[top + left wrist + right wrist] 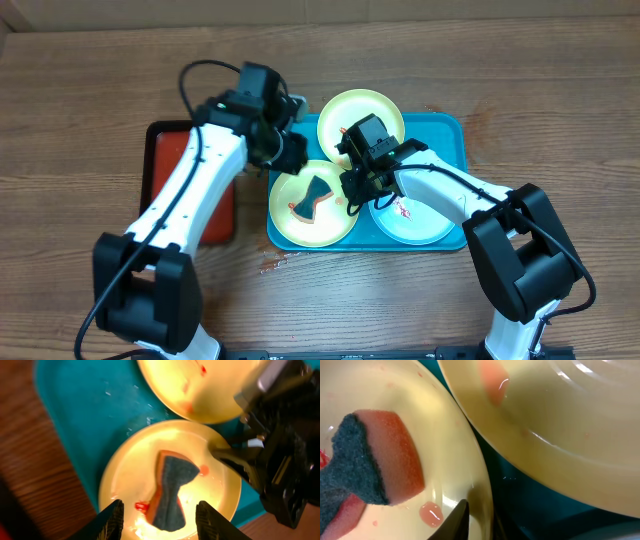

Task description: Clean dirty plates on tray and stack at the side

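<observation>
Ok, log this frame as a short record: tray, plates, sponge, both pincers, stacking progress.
tray: blue, holds all three plates
plates: far yellow plate, near yellow plate, blue plate; red smears show
sponge: lies on near yellow plate, dark side up
left pincer: open, above the sponge, holding nothing
right pincer: at near yellow plate's rim; grip unclear
red tray: left of blue tray, under left arm
stacked: none yet

Blue plate [420,228] partly hidden (right arm [445,187] above)
</observation>
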You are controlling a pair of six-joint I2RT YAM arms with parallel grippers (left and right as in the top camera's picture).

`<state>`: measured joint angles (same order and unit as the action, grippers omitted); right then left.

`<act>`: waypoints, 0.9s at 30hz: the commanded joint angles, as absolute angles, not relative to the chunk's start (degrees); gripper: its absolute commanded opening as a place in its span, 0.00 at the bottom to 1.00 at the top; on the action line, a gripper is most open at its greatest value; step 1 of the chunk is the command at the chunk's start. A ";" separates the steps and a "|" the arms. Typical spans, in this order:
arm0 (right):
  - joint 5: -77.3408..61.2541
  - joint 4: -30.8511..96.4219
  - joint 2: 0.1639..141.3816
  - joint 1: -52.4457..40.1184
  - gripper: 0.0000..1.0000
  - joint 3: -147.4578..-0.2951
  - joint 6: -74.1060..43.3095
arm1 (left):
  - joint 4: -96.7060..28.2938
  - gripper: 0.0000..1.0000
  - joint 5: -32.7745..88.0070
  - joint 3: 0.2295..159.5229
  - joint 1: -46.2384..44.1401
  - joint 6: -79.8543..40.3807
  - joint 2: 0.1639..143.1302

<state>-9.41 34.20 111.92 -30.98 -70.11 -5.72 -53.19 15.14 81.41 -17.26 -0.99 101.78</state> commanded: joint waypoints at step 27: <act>-7.29 35.20 112.64 -30.35 0.04 -69.76 -5.50 | -48.80 0.43 14.04 72.64 -21.50 1.72 108.49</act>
<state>-9.58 34.92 111.81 -30.35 -70.13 -6.26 -49.84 14.79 74.19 -21.37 0.58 107.18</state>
